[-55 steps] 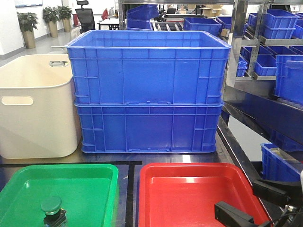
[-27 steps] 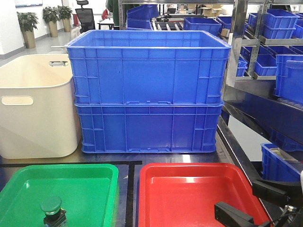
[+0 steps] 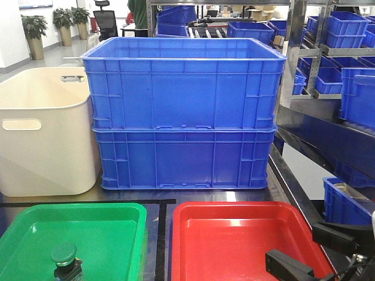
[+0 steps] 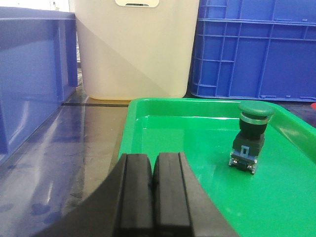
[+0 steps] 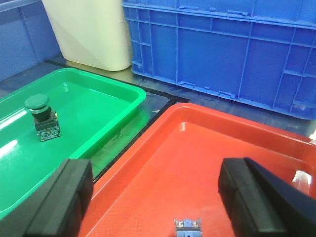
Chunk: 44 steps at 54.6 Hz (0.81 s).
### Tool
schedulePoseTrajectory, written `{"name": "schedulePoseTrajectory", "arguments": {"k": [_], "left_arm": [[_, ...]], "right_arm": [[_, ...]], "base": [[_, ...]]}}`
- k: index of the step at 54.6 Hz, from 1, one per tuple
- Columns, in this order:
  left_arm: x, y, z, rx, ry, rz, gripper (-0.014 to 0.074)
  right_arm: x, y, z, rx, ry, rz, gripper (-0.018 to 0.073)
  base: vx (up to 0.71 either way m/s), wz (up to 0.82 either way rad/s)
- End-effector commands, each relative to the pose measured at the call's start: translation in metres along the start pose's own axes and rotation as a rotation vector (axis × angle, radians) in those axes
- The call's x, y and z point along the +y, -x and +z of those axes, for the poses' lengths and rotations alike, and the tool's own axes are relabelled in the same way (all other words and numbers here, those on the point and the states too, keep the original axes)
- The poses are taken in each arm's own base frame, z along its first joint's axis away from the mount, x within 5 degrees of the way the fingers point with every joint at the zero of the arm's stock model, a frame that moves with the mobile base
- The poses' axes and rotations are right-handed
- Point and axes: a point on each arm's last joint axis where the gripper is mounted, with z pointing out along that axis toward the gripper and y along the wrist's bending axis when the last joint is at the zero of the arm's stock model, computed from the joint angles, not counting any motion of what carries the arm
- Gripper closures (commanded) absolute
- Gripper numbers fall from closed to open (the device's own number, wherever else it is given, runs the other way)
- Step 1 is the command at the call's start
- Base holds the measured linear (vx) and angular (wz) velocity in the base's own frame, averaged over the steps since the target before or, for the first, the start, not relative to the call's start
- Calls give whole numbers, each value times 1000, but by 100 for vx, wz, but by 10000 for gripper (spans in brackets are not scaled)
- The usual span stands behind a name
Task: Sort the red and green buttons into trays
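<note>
the green button stands upright inside the green tray, on its dark square body with the round cap on top. it looks small, hard and light, and the tray floor is glossy, so i think it can slide or tip over if it is pushed from one side. the best place to hold it is probably the flat sides of the body, under the cap, because the domed cap is round and smooth.

in the red tray a second small part shows at the bottom edge of the right wrist view, between the fingers; its cap colour cannot be seen.

the left gripper has its two pads pressed together with nothing between them, and it sits near the tray's front rim, apart from the button. the right gripper is wide open over the red tray and holds nothing.
</note>
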Motion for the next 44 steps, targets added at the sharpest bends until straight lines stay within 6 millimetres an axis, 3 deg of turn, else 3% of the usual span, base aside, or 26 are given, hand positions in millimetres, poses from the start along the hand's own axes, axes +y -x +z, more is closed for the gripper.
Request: {"name": "schedulePoseTrajectory", "arguments": {"k": [1,14,21,31,44], "left_arm": [[-1,15,-2,-112,-6,-12,602],[-1,15,-2,-112,-6,-12,602],[-1,15,-2,-112,-6,-12,602],[-1,15,-2,-112,-6,-12,602],[-1,15,-2,-112,-6,-12,602]], "right_arm": [[0,17,-6,-114,-14,-13,-7],[-2,18,-7,-123,-33,-87,-3],[-1,21,-19,-153,-35,-102,36],[1,18,-41,-210,-34,-105,223],[-4,-38,-65,-325,-73,-92,559]], "base": [[0,0],[0,0],[0,0],[0,0],[0,0]]}}
